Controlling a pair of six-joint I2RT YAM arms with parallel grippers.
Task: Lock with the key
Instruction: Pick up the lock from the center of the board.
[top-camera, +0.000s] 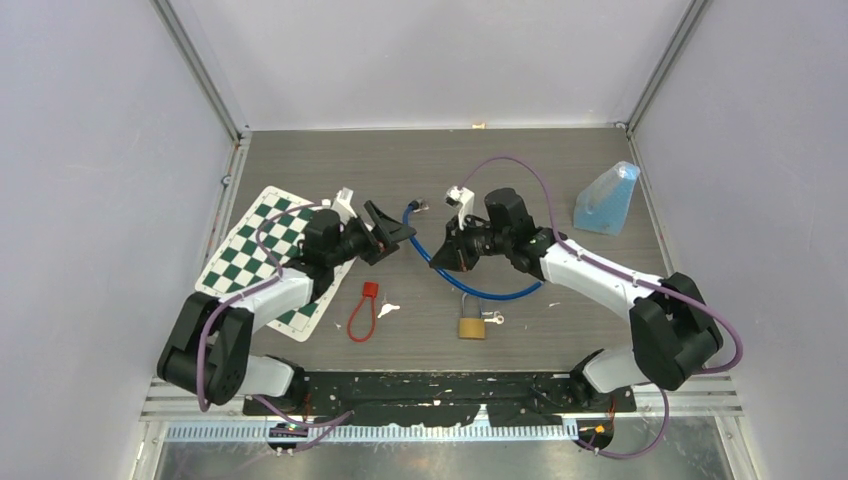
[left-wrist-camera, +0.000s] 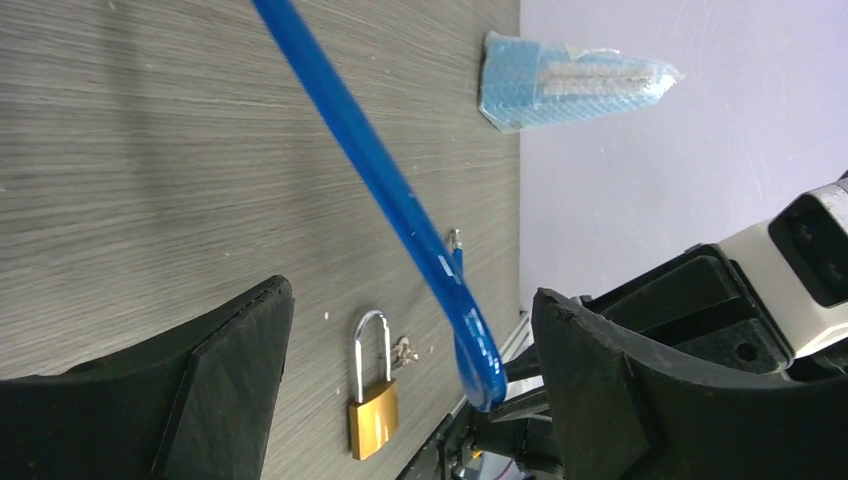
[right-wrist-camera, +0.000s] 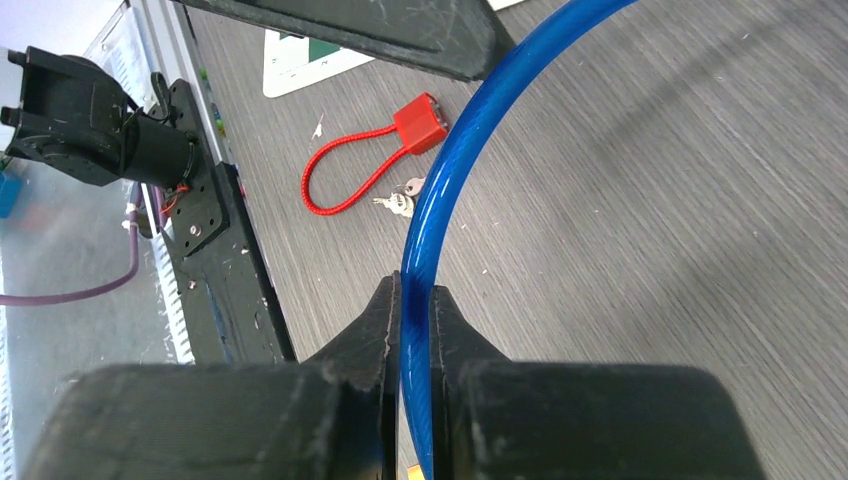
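Here, right fingers (right-wrist-camera: 370, 340) pinched shut on glossy blue cable (right-wrist-camera: 432, 210), holding its smooth round loop raised off grey wood-grain counter (top-camera: 560, 170), probably presenting it to left fingers (left-wrist-camera: 230, 370), spread wide with cable between them. Brass padlock (top-camera: 472, 327) with curved steel shackle lies flat near front edge, small key (top-camera: 492, 319) just beside.

Looks like I'm driving this in a lab test booth: plain pale walls (top-camera: 100, 150) on three sides, metal frame rails (top-camera: 200, 68) at upper left and right, grey wood-look table (top-camera: 400, 160), black mounting plate (top-camera: 440, 385) along the bottom.
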